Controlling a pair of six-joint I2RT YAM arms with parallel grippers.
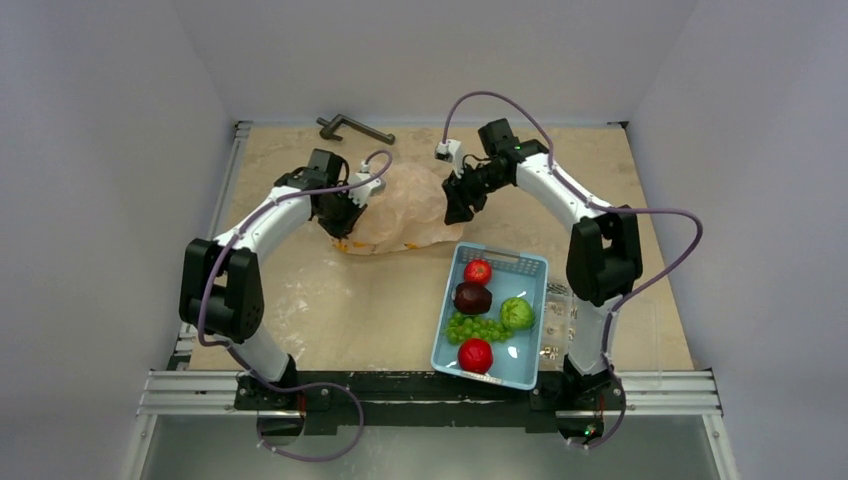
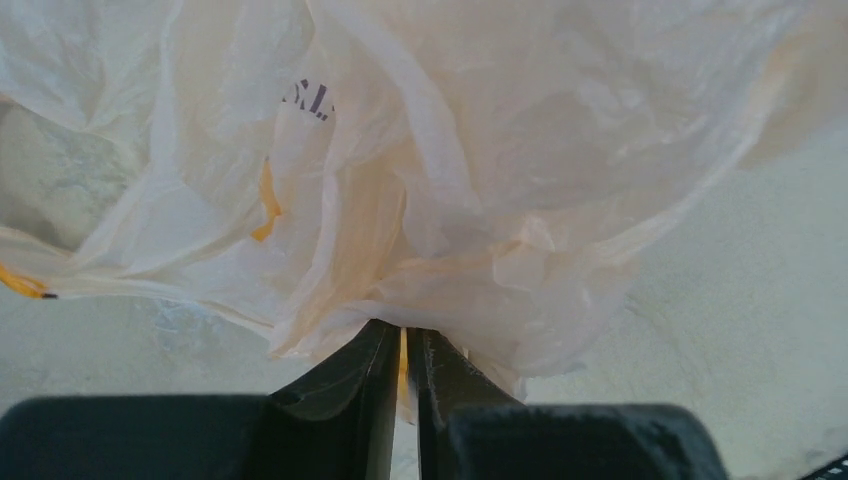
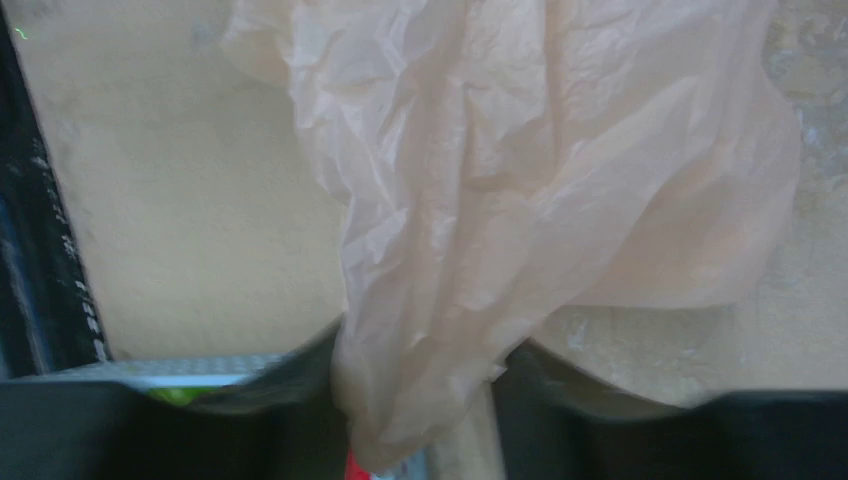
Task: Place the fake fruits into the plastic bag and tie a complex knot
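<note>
the tan table (image 1: 330, 320) carries the plastic bag (image 1: 405, 210), a light-blue basket (image 1: 508, 263) and a dark angled bar (image 1: 355, 128).

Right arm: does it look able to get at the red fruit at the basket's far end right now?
Probably not yet. The right hand is closing on the plastic bag, so it isn't free. Otherwise the way looks open: the far red fruit lies uncovered in the light-blue basket close by.

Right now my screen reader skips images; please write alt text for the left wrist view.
The left fingers are shut on a bunched fold of the plastic bag, pale and crinkly, filling most of the frame; table shows at right.
</note>
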